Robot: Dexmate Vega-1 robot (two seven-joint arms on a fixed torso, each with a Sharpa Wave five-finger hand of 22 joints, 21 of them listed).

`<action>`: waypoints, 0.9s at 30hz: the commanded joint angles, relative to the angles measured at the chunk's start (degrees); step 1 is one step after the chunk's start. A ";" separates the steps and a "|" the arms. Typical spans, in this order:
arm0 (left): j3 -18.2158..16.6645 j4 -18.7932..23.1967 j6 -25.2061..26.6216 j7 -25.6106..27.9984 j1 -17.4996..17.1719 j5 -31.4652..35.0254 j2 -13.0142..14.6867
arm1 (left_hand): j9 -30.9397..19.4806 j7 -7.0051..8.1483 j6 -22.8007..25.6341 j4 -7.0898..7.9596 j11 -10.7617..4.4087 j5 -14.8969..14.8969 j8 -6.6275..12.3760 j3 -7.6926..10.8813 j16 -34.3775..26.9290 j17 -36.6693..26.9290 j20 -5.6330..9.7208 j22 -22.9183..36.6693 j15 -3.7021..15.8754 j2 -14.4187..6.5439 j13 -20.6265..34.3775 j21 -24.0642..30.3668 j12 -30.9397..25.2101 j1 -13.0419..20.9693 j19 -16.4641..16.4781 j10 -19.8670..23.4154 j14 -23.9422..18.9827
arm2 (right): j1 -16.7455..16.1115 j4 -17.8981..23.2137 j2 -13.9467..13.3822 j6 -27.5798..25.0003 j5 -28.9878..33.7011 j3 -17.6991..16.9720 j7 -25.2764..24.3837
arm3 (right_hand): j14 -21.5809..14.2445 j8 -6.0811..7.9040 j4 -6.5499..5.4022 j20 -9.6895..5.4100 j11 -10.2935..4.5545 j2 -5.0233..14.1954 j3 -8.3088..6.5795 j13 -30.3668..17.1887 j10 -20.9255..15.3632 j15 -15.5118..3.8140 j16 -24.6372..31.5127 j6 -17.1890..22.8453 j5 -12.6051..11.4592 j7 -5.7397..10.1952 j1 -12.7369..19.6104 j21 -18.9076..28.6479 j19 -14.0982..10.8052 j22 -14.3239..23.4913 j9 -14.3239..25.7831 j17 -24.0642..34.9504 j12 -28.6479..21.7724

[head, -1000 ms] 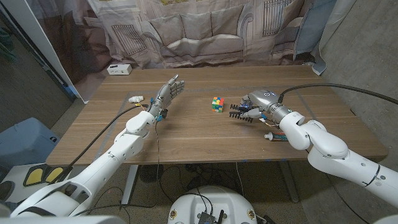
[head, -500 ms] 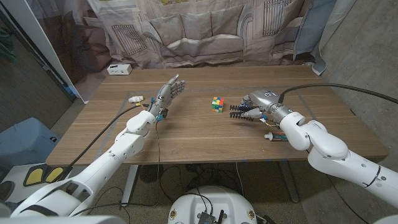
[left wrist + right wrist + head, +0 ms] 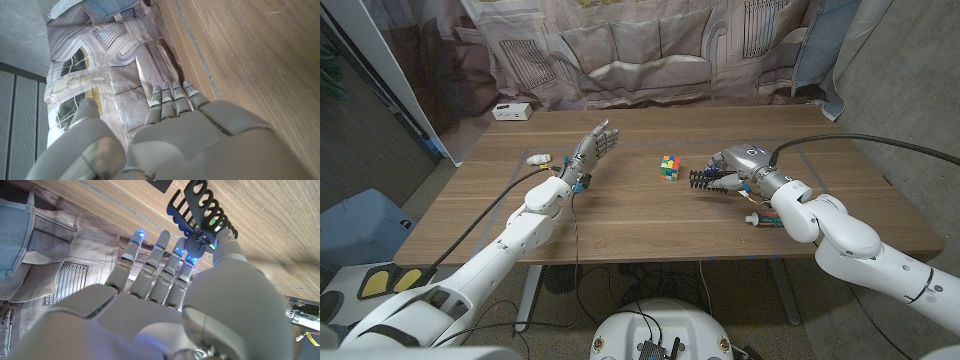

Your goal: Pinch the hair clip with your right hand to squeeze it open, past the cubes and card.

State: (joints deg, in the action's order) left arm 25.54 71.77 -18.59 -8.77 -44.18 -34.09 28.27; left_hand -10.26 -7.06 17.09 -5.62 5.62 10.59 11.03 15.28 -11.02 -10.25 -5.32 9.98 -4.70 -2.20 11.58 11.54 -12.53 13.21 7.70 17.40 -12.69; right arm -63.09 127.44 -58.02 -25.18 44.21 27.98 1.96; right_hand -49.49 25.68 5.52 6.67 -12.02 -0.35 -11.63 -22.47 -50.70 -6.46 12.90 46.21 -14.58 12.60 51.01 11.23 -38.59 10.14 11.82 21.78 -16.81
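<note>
Pressure is what this step wants, as I judge it: my right robot hand [image 3: 738, 170] already pinches the black hair clip [image 3: 702, 181] by its handle end, the toothed jaws pointing toward the multicoloured cube [image 3: 669, 167] just beside it on the desk [image 3: 620, 220]. To do it well I would squeeze thumb against fingers straight across the clip's two levers, close to their ends where the leverage is best, and keep the wrist steady so the clip does not twist out sideways or swing into the cube. I would ease the force on gradually and watch the teeth for the gap. My left robot hand [image 3: 592, 148] stands raised over the desk with its fingers spread, holding nothing, well apart from the work; I would leave it there. From the head view I get the layout: clip near the cube, some small items lying on the desk by my right forearm, a white box [image 3: 510, 111] at the far edge. I cannot tell from there how far the jaws stand apart. The right wrist view gives what I need: the clip's [image 3: 200, 207] comb of teeth above my fingertips [image 3: 191, 244], with the thumb pressed against its hinge. The left wrist view adds my idle hand [image 3: 175, 125] against the backdrop curtain.
</note>
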 commanded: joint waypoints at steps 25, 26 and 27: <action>-0.05 -1.14 -0.38 -0.26 0.18 -0.39 -0.57 | -0.20 0.03 0.41 -0.34 0.11 -0.04 -0.07 0.02 0.18 -0.14 -0.26 0.31 0.03 -0.63 0.12 -0.22 0.10 0.20 -0.12 0.18 -0.30 | 0.06 0.68 -0.50 -1.76 0.13 0.23 1.44 | 2.38 -3.20 -0.56 1.19 0.50 -1.01 0.26 1.95 2.58 -4.69 -0.84 -2.06 0.81 -0.02 -3.10 -0.01 0.97 0.13 -0.89 -0.38 3.06; -0.04 -1.06 -0.35 -0.24 0.14 -0.37 -0.53 | -0.20 0.03 0.41 -0.34 0.18 -0.04 -0.08 0.02 0.18 -0.14 -0.25 0.31 0.08 -0.63 0.12 -0.22 0.11 0.20 -0.12 0.16 -0.29 | 0.06 0.75 -0.50 -1.94 0.18 0.25 1.60 | 2.49 -3.42 -0.62 1.26 0.58 -1.02 0.28 2.05 2.68 -4.71 -0.86 -2.29 0.83 -0.05 -3.30 -0.01 1.03 0.14 -0.91 -0.41 3.19; -0.04 -1.05 -0.40 -0.23 0.12 -0.33 -0.52 | -0.20 0.03 0.40 -0.35 0.17 -0.04 -0.08 0.02 0.18 -0.14 -0.24 0.31 0.03 -0.63 0.12 -0.21 0.11 0.20 -0.10 0.15 -0.30 | 0.03 0.78 -0.55 -1.96 0.17 0.23 1.61 | 2.58 -3.50 -0.62 1.28 0.59 -1.09 0.31 2.10 2.69 -4.65 -0.89 -2.33 0.84 -0.05 -3.38 -0.01 1.05 0.14 -0.92 -0.44 3.24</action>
State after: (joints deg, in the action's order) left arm 25.58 70.51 -18.91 -9.15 -43.80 -34.40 27.75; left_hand -10.26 -7.06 17.09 -5.61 5.62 10.59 11.03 15.28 -11.02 -10.25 -5.52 9.98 -4.70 -2.20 11.58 11.54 -12.53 13.21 7.50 17.40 -12.69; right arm -62.85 127.83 -58.27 -26.56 44.35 28.25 3.22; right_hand -47.31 22.51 5.27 7.59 -11.57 -1.49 -11.20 -20.45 -48.26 -5.77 12.07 44.18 -13.75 12.59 48.23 11.24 -37.66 10.14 10.90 21.25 -13.76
